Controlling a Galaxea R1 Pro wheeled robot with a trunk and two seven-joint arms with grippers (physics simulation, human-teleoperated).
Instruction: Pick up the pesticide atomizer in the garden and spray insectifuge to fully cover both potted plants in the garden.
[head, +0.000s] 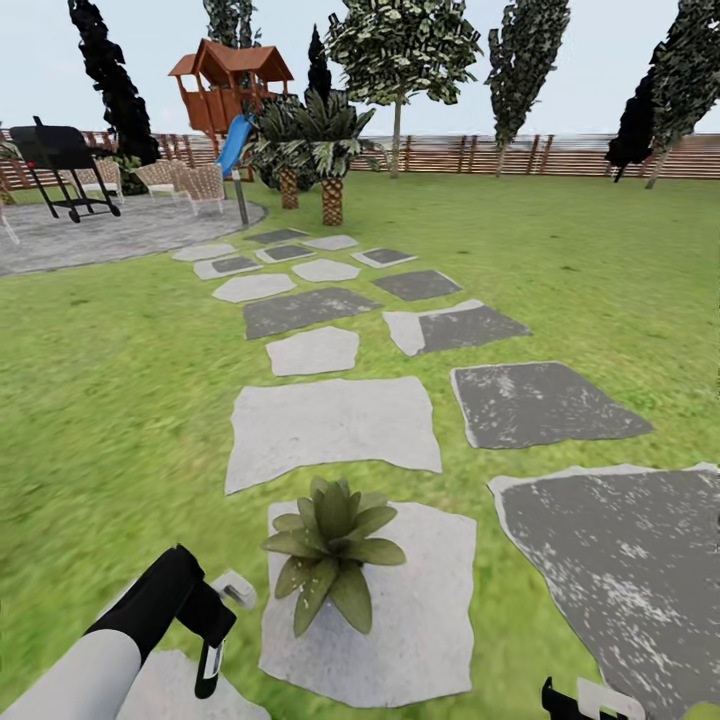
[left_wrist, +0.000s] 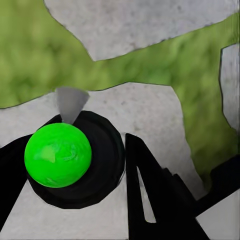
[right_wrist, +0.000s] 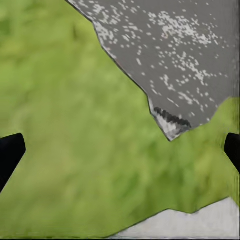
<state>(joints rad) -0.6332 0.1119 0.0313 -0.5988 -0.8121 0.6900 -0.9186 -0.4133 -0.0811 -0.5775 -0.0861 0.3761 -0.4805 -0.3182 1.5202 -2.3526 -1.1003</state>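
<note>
Green lawn (head: 560, 270) pretty much everywhere, with a trail of grey stone slabs running away from the robot toward a round paved patch at the far left. One potted plant (head: 330, 560), a low rosette of pointed light-green leaves, sits on the nearest pale slab (head: 420, 610), closer to that slab's left edge than its right. A big dark slab (head: 620, 570) lies just beside it on the right, with a strip of grass between them.

The left gripper (head: 212, 640) hangs low at the near left, right next to the plant's slab, and its claw is closed around the pesticide atomizer (head: 211, 662). From the head view you can't clearly make it out: the dark bit with white poking down is the gripper's own finger. In the left wrist view the bottle's top (left_wrist: 58, 155) is a bright green ball in a dark ring, with a black finger (left_wrist: 150, 195) on either side and pale stone underneath.

The right gripper (right_wrist: 120, 150) is spread wide; just its two black tips show at the sides of the right wrist view, nothing between them, grass and a corner of dark speckled slab below.

Way back: a brown slatted fence (head: 560, 155), a wooden playhouse (head: 228, 85) with a blue slide, a black grill (head: 62, 165), palms and tall trees.
</note>
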